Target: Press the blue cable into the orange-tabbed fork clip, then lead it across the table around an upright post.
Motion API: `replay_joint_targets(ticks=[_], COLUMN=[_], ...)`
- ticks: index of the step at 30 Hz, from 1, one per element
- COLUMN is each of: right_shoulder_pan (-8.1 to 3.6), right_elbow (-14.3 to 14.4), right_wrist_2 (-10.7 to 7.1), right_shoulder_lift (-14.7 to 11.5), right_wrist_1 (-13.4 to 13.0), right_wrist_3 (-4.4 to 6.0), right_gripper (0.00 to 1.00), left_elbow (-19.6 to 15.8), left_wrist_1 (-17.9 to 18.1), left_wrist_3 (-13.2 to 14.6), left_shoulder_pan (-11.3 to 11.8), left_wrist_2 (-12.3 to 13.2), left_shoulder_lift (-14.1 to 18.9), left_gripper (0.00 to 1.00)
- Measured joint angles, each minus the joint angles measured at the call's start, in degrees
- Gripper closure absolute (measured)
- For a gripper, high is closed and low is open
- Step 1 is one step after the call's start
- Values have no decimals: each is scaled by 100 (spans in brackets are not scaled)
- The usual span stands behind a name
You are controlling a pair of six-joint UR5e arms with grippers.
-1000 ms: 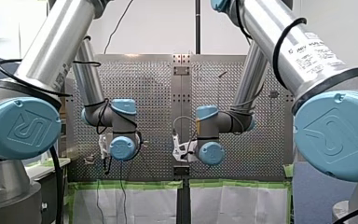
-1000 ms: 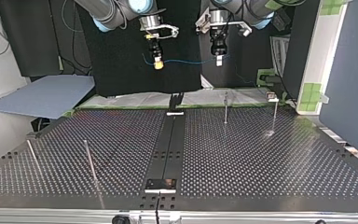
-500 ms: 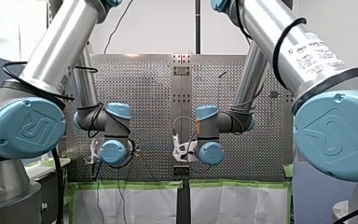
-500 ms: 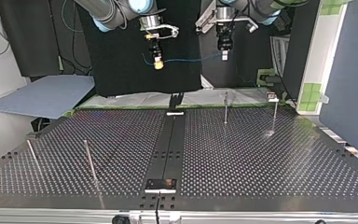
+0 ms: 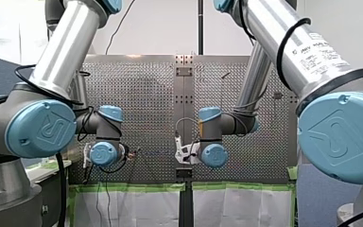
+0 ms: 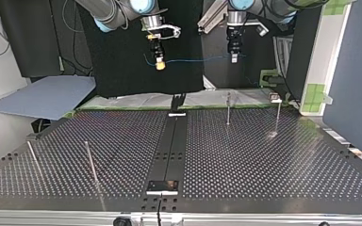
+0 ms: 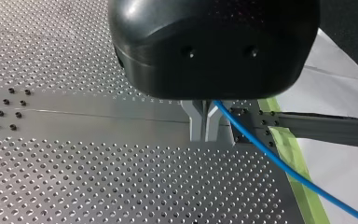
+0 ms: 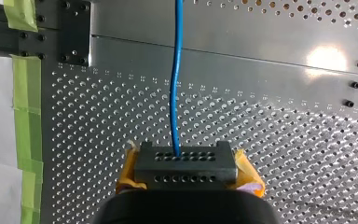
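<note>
Thin blue cable hangs above the perforated metal bench, clamped by both: my left end effector has slid away from my right end effector, drawing it straight for clipping.

White wall behind, black drape and a grey-blue panel opposite.

Lighting bright and even, from overhead. Right wrist view: one hard glare patch on the perforated silver metal table. Top view: black cloth backdrop dim; pale reflection at the thin upright metal post. Shadows weak.
</note>
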Motion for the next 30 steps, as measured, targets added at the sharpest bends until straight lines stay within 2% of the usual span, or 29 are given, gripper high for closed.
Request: replay_joint_targets(ticks=[6, 10, 13, 20, 26, 30], right_shoulder_pan=[39, 89, 67, -25, -87, -105], right_elbow=[-41, -110, -145, -274, -290, -324], right_wrist_2=[75, 230, 255, -68, -319, -372], right_shoulder_lift=[-47, -192, -351, -757, -1029, -927], right_wrist_1=[76, 233, 390, 610, 584, 408], right_wrist_3=[-25, 75, 226, 628, 947, 1055], right_gripper=[100, 100, 100, 100, 100, 100], left_elbow=[17, 151, 205, 225, 227, 226], left_wrist_1=[-85, -268, -424, -838, -1039, -889], left_wrist_3=[83, 162, 74, -315, -518, -542], left_shoulder_pan=[136, 234, 258, 314, 344, 353], left_wrist_2=[334, 333, 266, 159, 71, 14], left_shoulder_lift=[27, 188, 341, 754, 1084, 1130], left_gripper=[99, 99, 99, 99, 99, 99])
